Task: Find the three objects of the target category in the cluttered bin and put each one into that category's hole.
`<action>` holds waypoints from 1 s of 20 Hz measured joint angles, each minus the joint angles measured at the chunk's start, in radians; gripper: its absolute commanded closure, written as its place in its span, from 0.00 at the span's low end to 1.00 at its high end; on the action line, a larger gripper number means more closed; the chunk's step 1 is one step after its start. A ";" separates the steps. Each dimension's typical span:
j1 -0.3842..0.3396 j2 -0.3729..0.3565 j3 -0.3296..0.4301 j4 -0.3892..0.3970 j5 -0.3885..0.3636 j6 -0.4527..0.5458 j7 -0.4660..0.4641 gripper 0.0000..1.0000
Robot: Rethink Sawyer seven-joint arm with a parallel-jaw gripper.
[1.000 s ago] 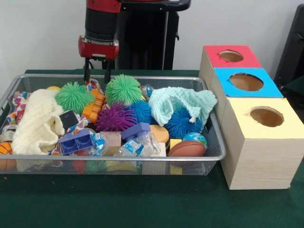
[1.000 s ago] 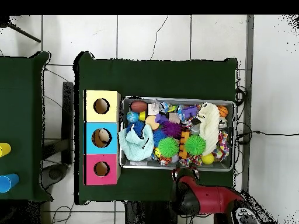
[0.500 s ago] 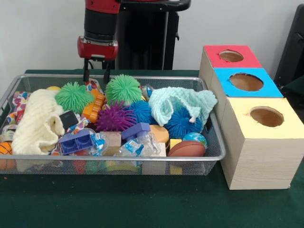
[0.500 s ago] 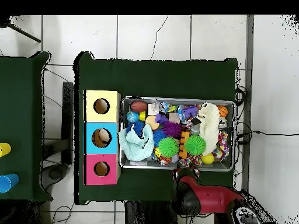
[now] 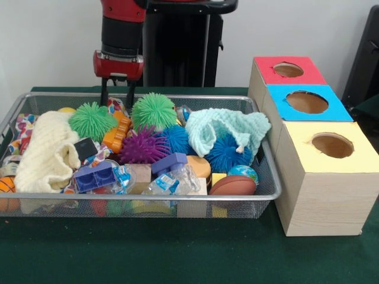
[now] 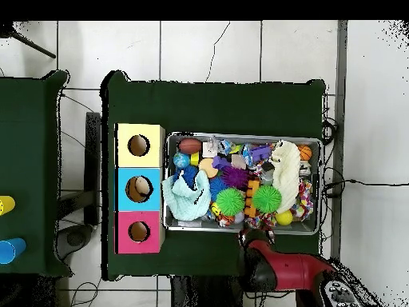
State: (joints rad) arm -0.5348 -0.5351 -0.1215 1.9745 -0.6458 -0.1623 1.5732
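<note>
Currently the gripper [image 5: 116, 94] is hanging just over the far rim of the wire bin [image 5: 142, 204], its two fingers spread apart and holding nothing. Below and beside it, two green spiky balls [image 5: 93, 120] are sitting at the far side of the clutter. Right of the bin, the three boxes with holes [image 5: 308, 102] are standing uncovered, green table showing near them.

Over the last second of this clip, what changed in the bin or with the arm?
The end effector sank a little and drifted slightly leftward in the front view, above the bin's far rim. It holds nothing, fingers apart. The toys, both cloths and the three boxes stayed put.
</note>
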 measured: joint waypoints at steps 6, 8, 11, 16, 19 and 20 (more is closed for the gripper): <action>-0.015 0.072 -0.011 -0.039 0.001 -0.074 0.000 0.00; -0.017 0.089 -0.013 -0.046 0.000 -0.089 0.000 0.00; -0.026 0.118 -0.020 -0.057 0.000 -0.130 0.000 0.00; -0.034 0.124 -0.028 -0.057 0.000 -0.152 0.000 0.00; -0.036 0.121 -0.037 -0.057 0.000 -0.156 0.000 1.00; -0.036 0.119 -0.039 -0.057 -0.001 -0.156 0.000 1.00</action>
State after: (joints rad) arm -0.5712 -0.4156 -0.1603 1.9171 -0.6467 -0.3184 1.5730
